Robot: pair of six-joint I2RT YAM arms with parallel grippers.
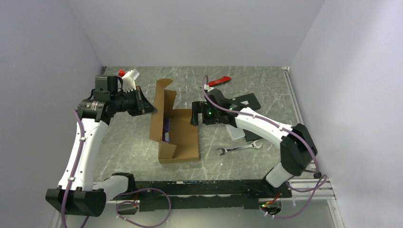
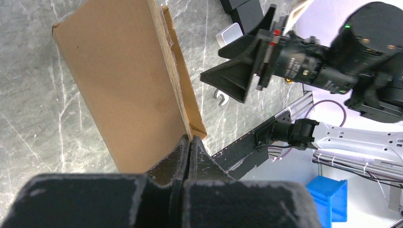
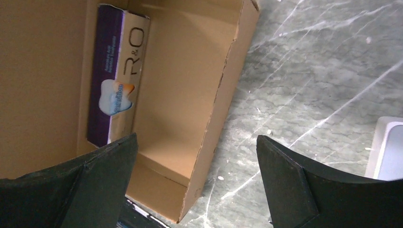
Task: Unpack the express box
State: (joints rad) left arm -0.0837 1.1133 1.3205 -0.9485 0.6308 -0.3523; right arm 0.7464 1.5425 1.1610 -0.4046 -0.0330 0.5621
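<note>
Grey marbled table (image 1: 128, 142), white walls on three sides: the express box (image 1: 183, 135) lies open at the centre between the two arms, its lid (image 2: 123, 85) standing upright along the left side. The left gripper (image 2: 190, 142) has its fingers pressed together, tips at the top edge of the lid's outer face. Whether they pinch any cardboard cannot be told. The right gripper (image 3: 197, 185) hangs over the open tray with its fingers (image 3: 290, 185) spread wide and nothing between them. A purple-and-white toothpaste carton (image 3: 114, 80) lies inside, flat along the hinge-side wall. A wrench (image 1: 240, 148) and a red-handled tool (image 1: 219, 81) lie on the table to the right of the box.

With the lid up and the contents exposed, the step in hand looks like reaching in for the carton. The next move likely calls for the right gripper to shift toward the hinge side, descend into the tray, straddle the carton's narrow width and close, while the lid is kept from falling.
</note>
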